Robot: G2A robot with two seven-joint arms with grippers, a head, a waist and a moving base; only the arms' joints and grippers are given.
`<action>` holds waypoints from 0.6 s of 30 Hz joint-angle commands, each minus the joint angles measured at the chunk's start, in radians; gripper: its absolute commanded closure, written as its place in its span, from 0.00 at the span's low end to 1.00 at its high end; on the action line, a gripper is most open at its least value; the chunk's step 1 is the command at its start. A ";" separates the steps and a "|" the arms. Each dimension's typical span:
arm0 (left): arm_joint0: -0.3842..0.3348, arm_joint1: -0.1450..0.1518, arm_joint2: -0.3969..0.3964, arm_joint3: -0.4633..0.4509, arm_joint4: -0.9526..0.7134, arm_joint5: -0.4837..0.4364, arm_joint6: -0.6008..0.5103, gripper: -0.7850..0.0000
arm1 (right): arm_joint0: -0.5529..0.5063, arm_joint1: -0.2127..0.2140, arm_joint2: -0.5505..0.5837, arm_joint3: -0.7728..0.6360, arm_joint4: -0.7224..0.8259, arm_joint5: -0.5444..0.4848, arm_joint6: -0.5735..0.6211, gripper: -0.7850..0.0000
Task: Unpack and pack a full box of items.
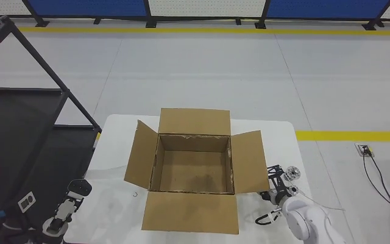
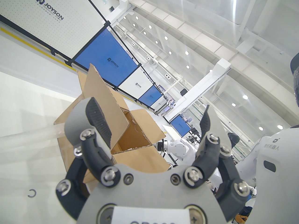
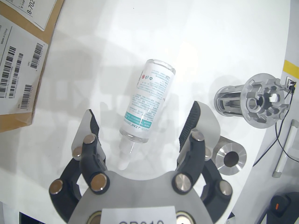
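My right gripper (image 3: 143,109) hangs released over the desk (image 3: 168,24), fingers spread either side of the clear labelled bottle (image 3: 149,94), which lies flat between them touching neither, nozzle toward my wrist, the cardboard box (image 3: 21,75) beyond one finger, a flanged metal part (image 3: 257,103) beyond the other.

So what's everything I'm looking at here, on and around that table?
Table: one, white, under everything.
Cardboard box: one, brown, flaps open, looks empty, mid-table.
Bottle: one, clear with a white label, lying on the table beside the box.
Slotted metal part: one, grey, standing near the bottle.
Metal cylinder: one, silver with a hole in its end, beside the slotted part.
Small ring: one, dark, on the table on the box's other side.
Left gripper: one, grey and black, open, facing the box.
Right gripper: one, grey and black, open, over the bottle without touching it.
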 commanded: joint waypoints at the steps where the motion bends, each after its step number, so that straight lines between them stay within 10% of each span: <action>1: 0.000 0.000 0.000 0.000 0.000 0.000 0.000 0.00 | 0.010 -0.001 -0.005 0.015 0.001 0.000 0.002 0.14; 8: 0.000 0.000 0.000 0.000 0.000 0.000 0.000 0.00 | 0.042 -0.006 -0.019 0.059 0.002 0.011 0.030 0.15; 11: 0.000 0.000 0.000 0.000 0.000 0.000 0.000 0.00 | 0.051 -0.008 -0.024 0.069 0.003 0.009 0.037 0.53; 18: 0.000 0.000 0.000 0.000 0.000 0.000 0.000 0.00 | 0.063 -0.009 -0.025 0.078 0.008 0.004 0.047 1.00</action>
